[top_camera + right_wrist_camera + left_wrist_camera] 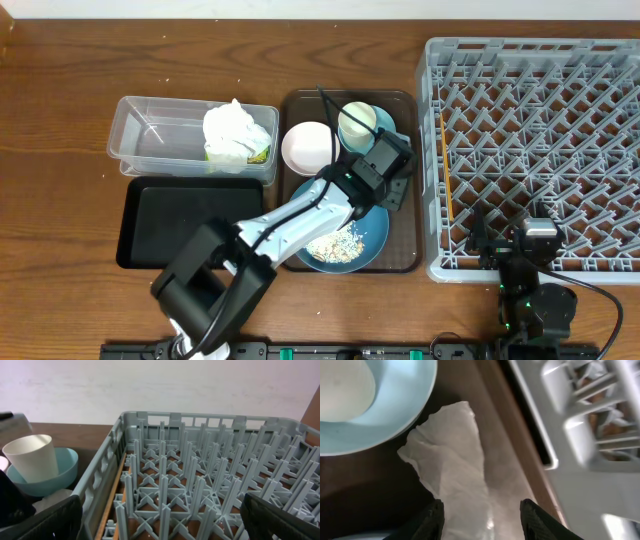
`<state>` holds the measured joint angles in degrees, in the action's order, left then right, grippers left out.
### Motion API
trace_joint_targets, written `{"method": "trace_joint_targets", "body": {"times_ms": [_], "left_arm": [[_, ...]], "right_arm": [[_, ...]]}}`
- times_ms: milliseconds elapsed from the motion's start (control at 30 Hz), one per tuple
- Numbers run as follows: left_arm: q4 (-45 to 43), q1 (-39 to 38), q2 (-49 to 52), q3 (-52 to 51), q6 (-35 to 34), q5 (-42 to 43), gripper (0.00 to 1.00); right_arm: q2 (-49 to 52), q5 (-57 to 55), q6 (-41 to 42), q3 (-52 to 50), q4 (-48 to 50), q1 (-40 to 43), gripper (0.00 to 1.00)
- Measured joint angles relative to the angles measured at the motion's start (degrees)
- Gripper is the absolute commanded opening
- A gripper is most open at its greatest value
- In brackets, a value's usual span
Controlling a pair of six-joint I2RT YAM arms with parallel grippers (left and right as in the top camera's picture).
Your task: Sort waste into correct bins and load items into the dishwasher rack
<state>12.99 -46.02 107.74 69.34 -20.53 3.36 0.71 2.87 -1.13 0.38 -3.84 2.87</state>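
Note:
My left gripper (397, 180) is open over the right side of the brown serving tray (405, 262). In the left wrist view its fingers (482, 521) straddle a crumpled white napkin (454, 457) lying on the tray beside the light-blue dish (400, 407). The cream cup (357, 122) stands in that dish (386, 121). The pinkish-white bowl (308, 147) and the dark-blue plate (372, 238) with rice grains (335, 246) are on the tray. My right gripper (530, 240) is open and empty over the grey rack's (530, 130) front edge. Chopsticks (445, 170) lie along the rack's left side.
The clear tub (150, 140) holds white napkins (236, 128) and a yellow-green wrapper (259, 155). The black tray (185, 222) lies in front of it. The rack's pegs (200, 475) fill the right wrist view, with the cup (32, 457) to the left.

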Motion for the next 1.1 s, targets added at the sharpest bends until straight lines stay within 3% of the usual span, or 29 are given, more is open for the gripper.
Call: {"method": "trace_joint_targets", "body": {"times_ms": [167,267,567,1100], "left_arm": [[-1.8,0.0,1.8,0.0,1.4,-1.2,0.50],[-2.2,0.0,2.3,0.0,1.8,-1.5,0.36],[-2.9,0.0,2.5,0.0,2.4,-2.1,0.06],[-4.0,0.0,0.4,0.0,2.6,-2.1,0.06]], "right_arm": [[0.0,0.0,0.0,0.0,0.0,0.0,0.99],[0.0,0.0,0.0,0.0,0.0,0.0,0.99],[0.0,0.0,0.0,0.0,0.0,0.0,0.99],[0.0,0.0,0.0,0.0,0.0,0.0,0.99]]}}
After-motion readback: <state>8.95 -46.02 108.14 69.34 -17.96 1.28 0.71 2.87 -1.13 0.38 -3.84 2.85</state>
